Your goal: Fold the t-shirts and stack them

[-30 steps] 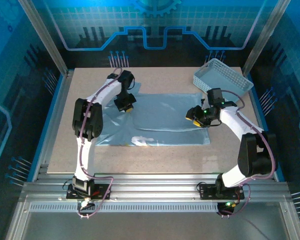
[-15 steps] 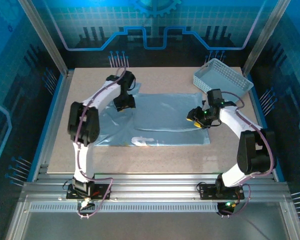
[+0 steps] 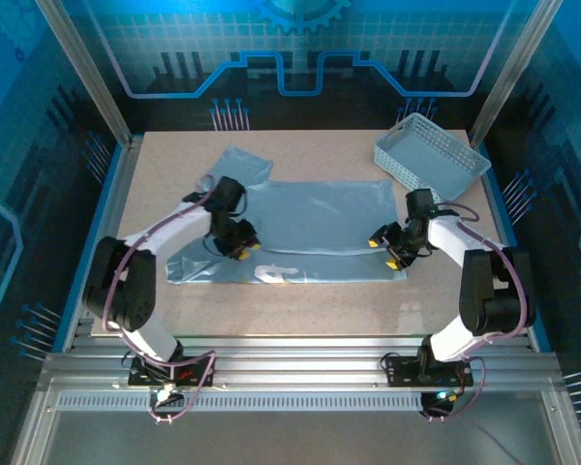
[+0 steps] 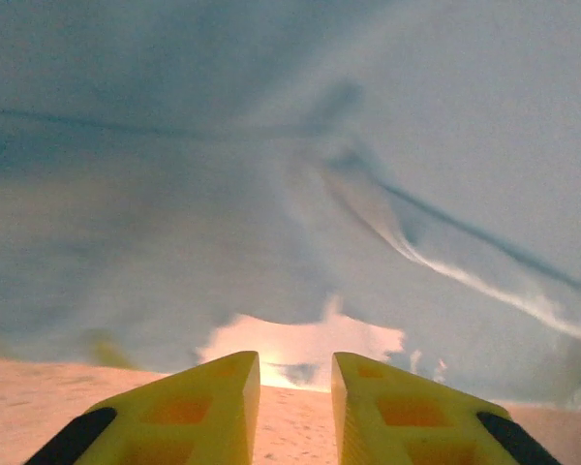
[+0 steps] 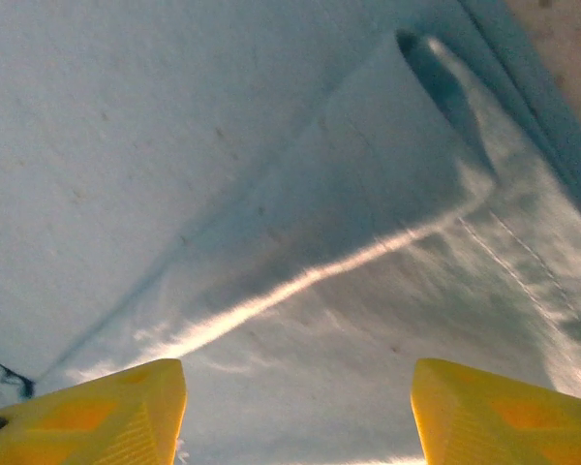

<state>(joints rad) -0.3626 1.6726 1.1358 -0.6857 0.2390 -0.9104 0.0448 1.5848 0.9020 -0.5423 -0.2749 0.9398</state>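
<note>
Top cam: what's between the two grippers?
The t-shirt: its spread pale blue body covers the stretch from the left gripper to the right gripper. This shows in the top external view.

From my screen I see a white lattice basket at the far right corner of the table, open side up and turned at an angle to the table's edges. The table top is a speckled beige board. Silver metal rails run along its near edge. Slanted metal posts rise at the far corners, and behind them stands a blue wall panel with a grid and circuit pattern.
</note>
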